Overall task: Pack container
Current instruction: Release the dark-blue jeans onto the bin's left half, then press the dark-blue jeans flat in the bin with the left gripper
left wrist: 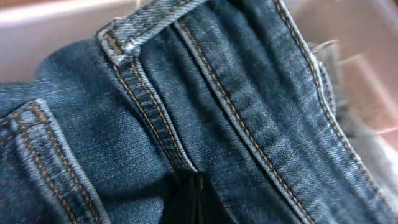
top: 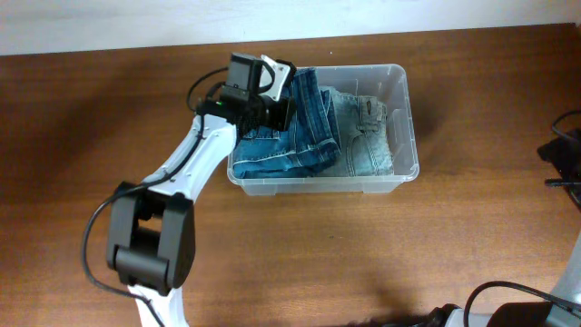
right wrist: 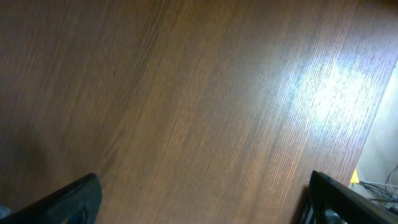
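a: looking for the clear rectangular plastic container point(top: 405, 113) with rounded corners.

b: found toward the far side of the brown wooden table point(top: 454, 254), a little right of centre. standing upright, long side running left to right.

a: filled with what?

b: packed with two pieces of denim: dark blue folded jeans point(top: 295, 145) in the left half, lighter blue folded jeans point(top: 368, 136) in the right half. lying side by side, touching along the middle.

a: and as for the left gripper point(top: 280, 107)?

b: reaching in over the container's left end, right above the dark jeans. clenched tight. seen in its wrist view as black fingertips point(left wrist: 198, 196) pressed together against the dark denim, among orange-stitched seams and a belt loop. cannot tell whether any fold of cloth is caught between them.

a: and the right gripper point(right wrist: 200, 199)?

b: released, spread wide, with one dark finger at each lower corner of its wrist view. hovering over brown wood grain with a bright patch of glare to the right.

a: anything else on the table?

b: nothing else; the black parts point(top: 565, 154) at the right edge are the right gripper and its cable, held above it.
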Robot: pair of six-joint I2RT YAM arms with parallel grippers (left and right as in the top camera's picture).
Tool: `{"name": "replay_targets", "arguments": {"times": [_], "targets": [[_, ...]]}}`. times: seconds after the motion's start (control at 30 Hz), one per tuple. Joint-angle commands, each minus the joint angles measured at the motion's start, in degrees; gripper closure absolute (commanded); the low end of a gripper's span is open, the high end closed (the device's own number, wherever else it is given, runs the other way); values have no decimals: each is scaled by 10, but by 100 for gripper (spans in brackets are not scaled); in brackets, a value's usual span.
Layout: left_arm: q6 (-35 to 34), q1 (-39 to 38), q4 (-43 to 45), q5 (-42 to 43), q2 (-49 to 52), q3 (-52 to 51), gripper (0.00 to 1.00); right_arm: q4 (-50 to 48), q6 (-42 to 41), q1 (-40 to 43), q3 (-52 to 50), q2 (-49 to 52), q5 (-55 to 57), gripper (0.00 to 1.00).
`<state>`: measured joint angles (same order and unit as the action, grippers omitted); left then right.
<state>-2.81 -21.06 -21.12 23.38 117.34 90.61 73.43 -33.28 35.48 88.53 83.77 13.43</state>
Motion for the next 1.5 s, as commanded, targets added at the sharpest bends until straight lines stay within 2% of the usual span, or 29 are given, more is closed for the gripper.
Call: {"name": "replay_targets", "arguments": {"times": [0.0, 0.33, 0.57, 0.87, 0.97, 1.23, 1.33, 1.47], "targets": [[1, -3, -6, -22, 38, 5, 99, 0, -7, 2, -2, 0, 3, 2], [1, -3, -4, 23, 12, 72, 99, 0, -7, 2, -2, 0, 3, 2], [1, -10, -1, 23, 5, 88, 99, 0, -7, 2, -2, 0, 3, 2], [1, -56, 19, 0, 87, 88, 99, 0, -7, 2, -2, 0, 3, 2], [1, -69, 22, -39, 105, 88, 99, 0, -7, 2, -2, 0, 3, 2], [1, -69, 10, -47, 71, 97, 99, 0, -7, 2, -2, 0, 3, 2], [1, -69, -48, -48, -3, 97, 99, 0, -7, 2, -2, 0, 3, 2], [0, -70, -184, -47, -67, 97, 99, 0, -7, 2, -2, 0, 3, 2]]}}
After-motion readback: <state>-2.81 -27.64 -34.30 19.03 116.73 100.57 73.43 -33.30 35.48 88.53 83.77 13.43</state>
